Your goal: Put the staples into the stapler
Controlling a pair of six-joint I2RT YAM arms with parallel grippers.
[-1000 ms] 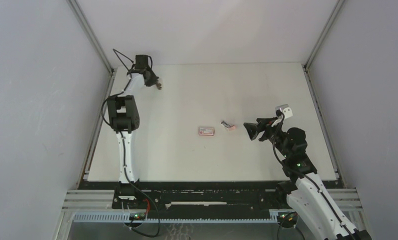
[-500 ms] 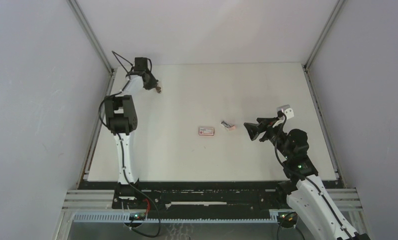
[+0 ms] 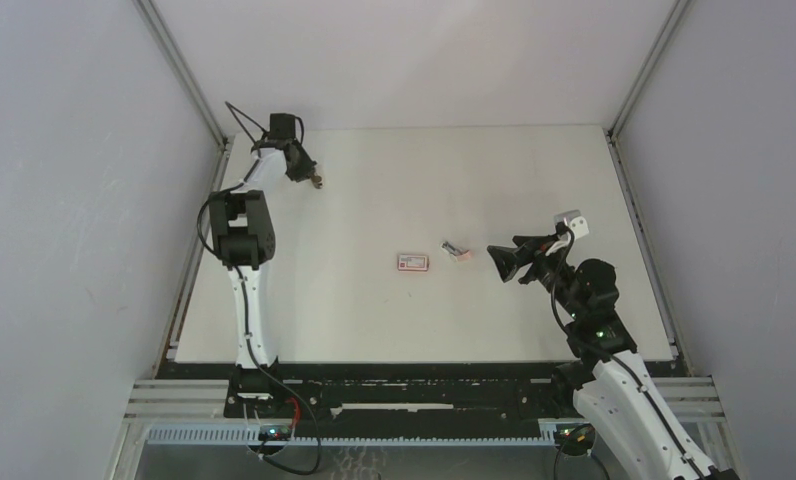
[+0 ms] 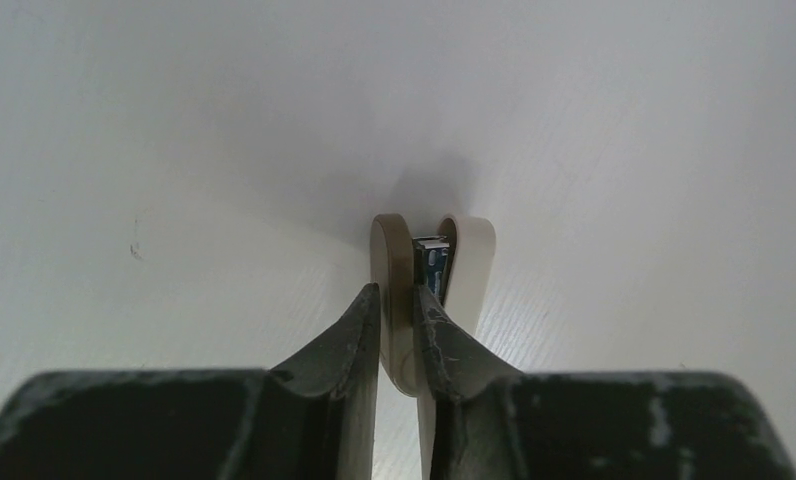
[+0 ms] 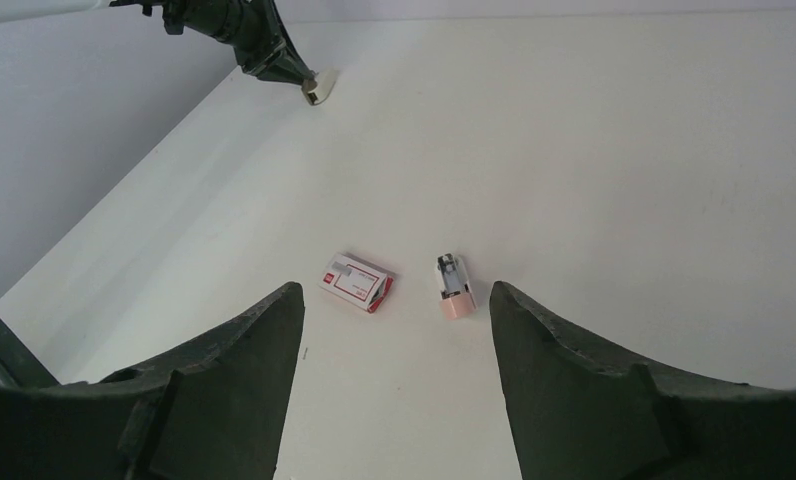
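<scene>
White with a red label, the staple box [image 5: 357, 283] is all that we can see of the staples. It lies flat on the table [image 3: 424, 170], and we cannot make out any grey tray or strip on it, nor read its print. In the left wrist view the finger bases fill the lower edge and cut off the near end of a two-lobed beige object [image 4: 469, 262]. We cannot tell what this object is.

We count two grippers, one staple box, one stapler [image 5: 452, 288] and one beige object.

The left gripper [image 4: 396, 296] has its jaws narrowly apart. The object's tan lobe sits between them and its cream lobe lies outside the right finger, with a bluish metal piece between the lobes. We cannot tell whether the fingers press on the tan lobe.

The right gripper [image 3: 496, 258] is spread wide and holds nothing. Ahead of it, framed by its two fingers, the box and the stapler lie near each other but apart. The box is toward its left finger. The stapler, pink and white with a grey metal piece on top, is toward its right finger. Both lie well apart from the left gripper, which is far ahead and to the left.
</scene>
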